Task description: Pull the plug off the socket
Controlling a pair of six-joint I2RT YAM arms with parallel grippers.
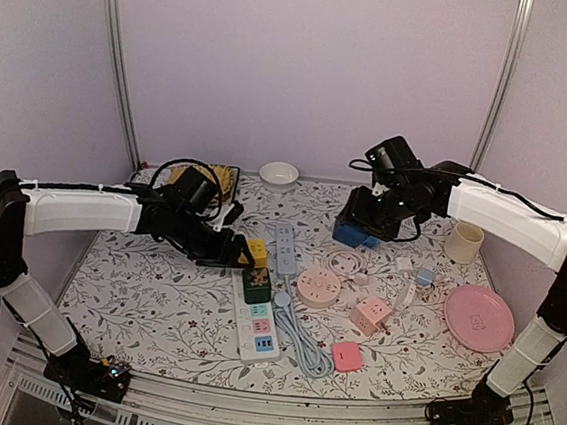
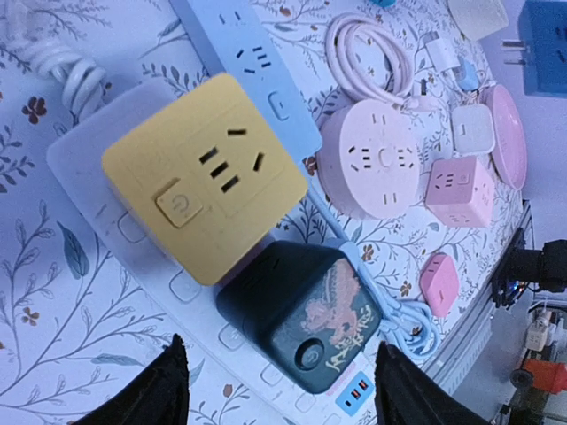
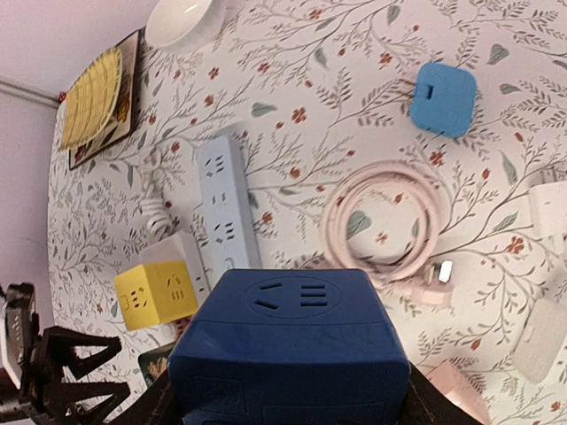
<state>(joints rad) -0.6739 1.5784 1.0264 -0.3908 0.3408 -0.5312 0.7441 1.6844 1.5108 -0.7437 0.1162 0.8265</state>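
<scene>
- Jaws on your left gripper [image 2: 280, 345] stand well apart with nothing between them. The right gripper [image 1: 361, 223] is closed on the blue cube [image 3: 288, 354] and holds it above the table.
- That blue cube looks already unplugged. Its prongs show bare in the left wrist view, and nothing hangs from it.
- The plugs not yet pulled are the yellow cube [image 2: 204, 173] and the dark cube [image 2: 301, 314]. They sit touching, side by side, on the white strip [image 1: 257, 331], with your left gripper just beside them.
- From the left wrist the dark cube lines up between the fingers [image 2: 173, 381], so I judge it to be your target. You are not yet touching it.
- Square the jaws to two opposite flat sides of that cube. The yellow cube blocks one face, so use the free pair.
- Grip low on the body, close to the strip, and close fully before you pull.
- Pull straight along the prongs without rocking or twisting.
- The strip looks light and will probably lift with the plug. If it does, put the blue cube down on bare cloth and pin the strip with your right arm.
- Keep clear of the grey strip [image 1: 286, 245] close by.
</scene>
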